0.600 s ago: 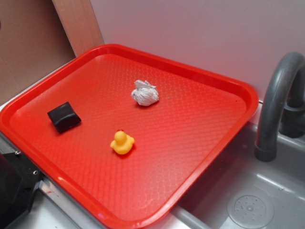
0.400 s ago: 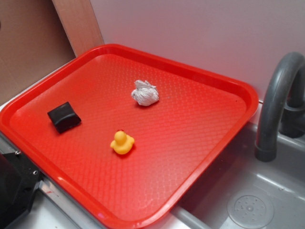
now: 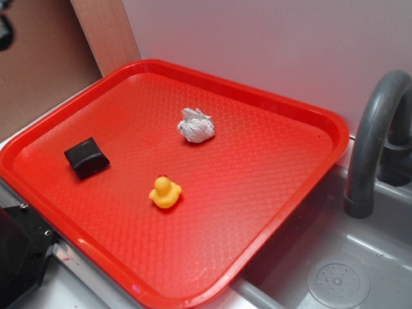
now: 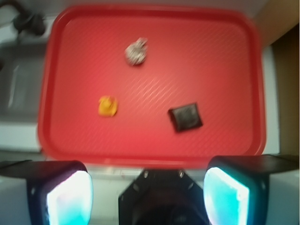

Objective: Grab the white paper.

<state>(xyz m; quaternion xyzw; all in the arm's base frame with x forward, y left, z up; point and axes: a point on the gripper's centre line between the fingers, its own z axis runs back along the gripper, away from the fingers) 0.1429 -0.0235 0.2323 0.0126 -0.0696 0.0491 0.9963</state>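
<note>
The white paper (image 3: pixel 196 126) is a small crumpled white-grey ball lying on the red tray (image 3: pixel 277 103), toward its far middle. In the wrist view the paper (image 4: pixel 136 51) lies in the tray's upper middle. My gripper (image 4: pixel 147 197) is open and empty, its two pale pads wide apart at the bottom of the wrist view, high above the near edge of the tray (image 4: pixel 150 159) and far from the paper. In the exterior view only a dark bit of the arm (image 3: pixel 5 29) shows at the top left corner.
A yellow rubber duck (image 3: pixel 165 192) and a black block (image 3: pixel 86 158) also lie on the tray; both show in the wrist view, duck (image 4: pixel 107 106) and block (image 4: pixel 185 117). A grey sink (image 3: pixel 335 277) with a faucet (image 3: pixel 373 141) is to the right. The robot's black base (image 3: pixel 19 257) is at the lower left.
A dark part of the arm has come into the top left corner of the exterior view. The objects on the tray have not moved.
</note>
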